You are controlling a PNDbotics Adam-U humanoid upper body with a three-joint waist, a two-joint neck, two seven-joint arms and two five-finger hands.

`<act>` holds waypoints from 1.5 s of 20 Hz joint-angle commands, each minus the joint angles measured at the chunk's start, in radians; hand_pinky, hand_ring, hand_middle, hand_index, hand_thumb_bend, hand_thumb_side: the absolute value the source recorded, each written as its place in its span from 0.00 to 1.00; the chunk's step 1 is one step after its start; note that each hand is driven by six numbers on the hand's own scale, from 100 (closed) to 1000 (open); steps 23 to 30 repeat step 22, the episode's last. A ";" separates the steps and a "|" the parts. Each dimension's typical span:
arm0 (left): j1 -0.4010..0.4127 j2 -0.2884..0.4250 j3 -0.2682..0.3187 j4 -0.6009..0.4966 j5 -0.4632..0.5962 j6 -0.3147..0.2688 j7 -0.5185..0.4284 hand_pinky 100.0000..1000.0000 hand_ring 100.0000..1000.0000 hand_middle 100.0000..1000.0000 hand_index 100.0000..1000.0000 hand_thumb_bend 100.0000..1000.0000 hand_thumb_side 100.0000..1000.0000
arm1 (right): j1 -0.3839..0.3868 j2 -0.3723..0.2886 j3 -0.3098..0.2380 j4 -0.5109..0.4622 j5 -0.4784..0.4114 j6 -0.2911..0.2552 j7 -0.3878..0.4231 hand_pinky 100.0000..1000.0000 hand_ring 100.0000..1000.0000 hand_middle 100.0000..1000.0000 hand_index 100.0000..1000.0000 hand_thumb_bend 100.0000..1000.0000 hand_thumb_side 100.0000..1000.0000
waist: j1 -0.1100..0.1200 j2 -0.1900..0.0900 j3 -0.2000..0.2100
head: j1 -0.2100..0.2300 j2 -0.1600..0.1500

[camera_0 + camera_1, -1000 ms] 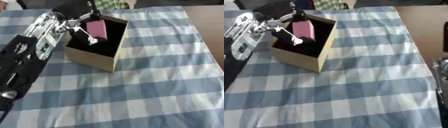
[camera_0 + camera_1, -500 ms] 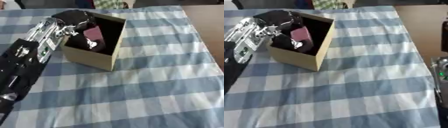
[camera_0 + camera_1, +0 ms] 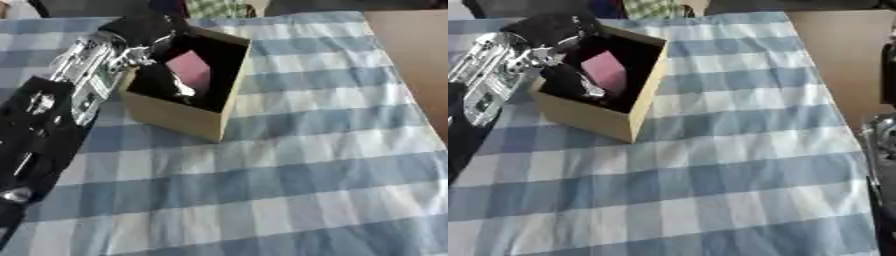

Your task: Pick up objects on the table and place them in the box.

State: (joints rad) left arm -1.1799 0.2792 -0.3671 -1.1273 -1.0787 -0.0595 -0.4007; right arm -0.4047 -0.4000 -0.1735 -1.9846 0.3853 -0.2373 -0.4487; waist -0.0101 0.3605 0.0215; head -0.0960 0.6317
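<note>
The robot's left hand (image 3: pixel 144 35) reaches into the cardboard box (image 3: pixel 175 112), fingers opening beside a light-looking pink block (image 3: pixel 191 71), no longer gripped.

Sitting open-topped and askew on the checked cloth: tan cardboard box (image 3: pixel 179 116), dark inside. Inside it: pink block (image 3: pixel 192 73).

Left arm (image 3: pixel 52 120): black upper shell, silver metal forearm; hand (image 3: pixel 144 30) black.
</note>
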 commanded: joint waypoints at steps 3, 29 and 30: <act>-0.026 0.013 0.027 -0.053 0.004 0.024 0.023 0.67 0.79 0.79 0.86 0.45 0.70 | -0.005 -0.013 -0.011 -0.015 -0.005 0.002 0.000 0.84 0.66 0.60 0.71 0.00 0.92 | 0.000 -0.035 0.003 | -0.005 0.014; 0.086 0.216 0.146 -0.493 0.236 0.145 0.230 0.58 0.69 0.74 0.84 0.19 0.82 | 0.014 -0.046 -0.028 -0.015 0.007 -0.003 -0.023 0.84 0.67 0.61 0.72 0.00 0.94 | -0.003 -0.086 0.056 | -0.015 0.085; 0.086 0.216 0.146 -0.493 0.236 0.145 0.230 0.58 0.69 0.74 0.84 0.19 0.82 | 0.014 -0.046 -0.028 -0.015 0.007 -0.003 -0.023 0.84 0.67 0.61 0.72 0.00 0.94 | -0.003 -0.086 0.056 | -0.015 0.085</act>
